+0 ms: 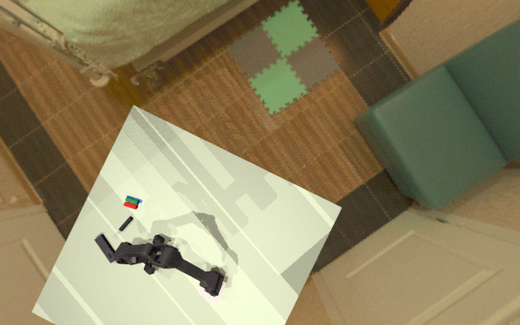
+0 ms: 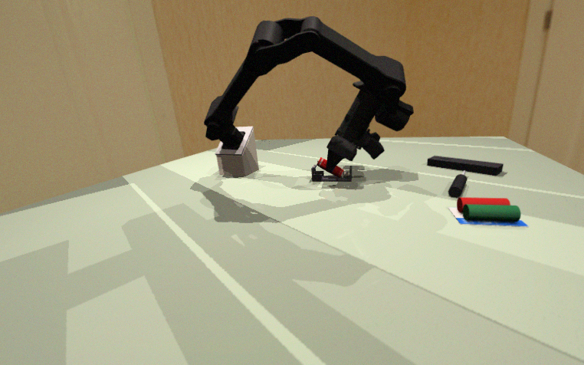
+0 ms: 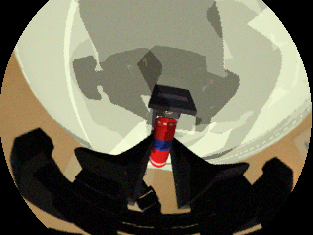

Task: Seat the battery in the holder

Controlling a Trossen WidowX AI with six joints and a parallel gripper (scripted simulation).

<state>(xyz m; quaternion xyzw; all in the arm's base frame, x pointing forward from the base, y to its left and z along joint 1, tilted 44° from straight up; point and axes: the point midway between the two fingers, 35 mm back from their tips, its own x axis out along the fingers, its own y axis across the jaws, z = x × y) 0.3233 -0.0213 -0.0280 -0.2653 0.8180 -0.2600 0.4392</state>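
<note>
The red battery [image 2: 324, 163] [image 3: 164, 130] with a blue band is tilted in the exterior view. Its left end is raised above the holder's left end wall, and its right end is low inside the holder, near the spring end. The black holder [image 2: 317, 176] [image 3: 173, 100] lies on the table under my gripper. My gripper [image 2: 332, 167] [image 3: 161, 138] is shut on the battery, with a finger on each side. In the wrist view the battery's far end meets the spring area below the dark end wall; exact contact is unclear. The arm hides both in the top view.
A black screwdriver [image 1: 126, 222] [image 2: 457, 185], a long black bar [image 1: 104, 247] [image 2: 464, 165], a red cylinder [image 1: 130, 205] [image 2: 484, 202] and a green cylinder [image 1: 132, 200] [image 2: 491, 213] lie away from the holder. The arm's box pedestal [image 2: 239, 166] stands at the other side.
</note>
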